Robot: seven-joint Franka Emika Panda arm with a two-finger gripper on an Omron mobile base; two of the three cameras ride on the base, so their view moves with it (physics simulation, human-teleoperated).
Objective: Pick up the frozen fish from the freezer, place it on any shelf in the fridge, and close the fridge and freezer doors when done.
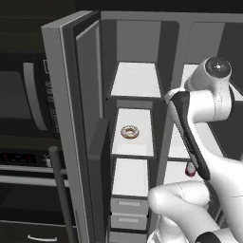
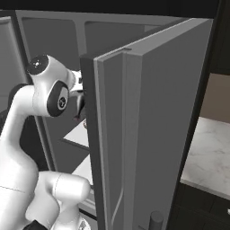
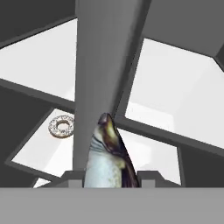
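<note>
A doughnut [image 1: 129, 132] sits on the freezer's [image 1: 133, 80] middle white shelf; a red bottle [image 1: 191, 170] shows beside the arm [image 1: 199, 123].

The lower part of the frozen fish [image 3: 109, 153] is cut off at the bottom of the hand view, and the gripper [image 3: 109, 179] fingertips show on either side of its body. In the left base view, the small red bottle [image 1: 191, 170] at the right centre is mostly hidden behind the arm, as are the fridge [image 1: 187, 137] shelves there. In the right base view, the compartment interior is largely blocked by the open door [image 2: 152, 130], which is cut off at the bottom edge.
</note>
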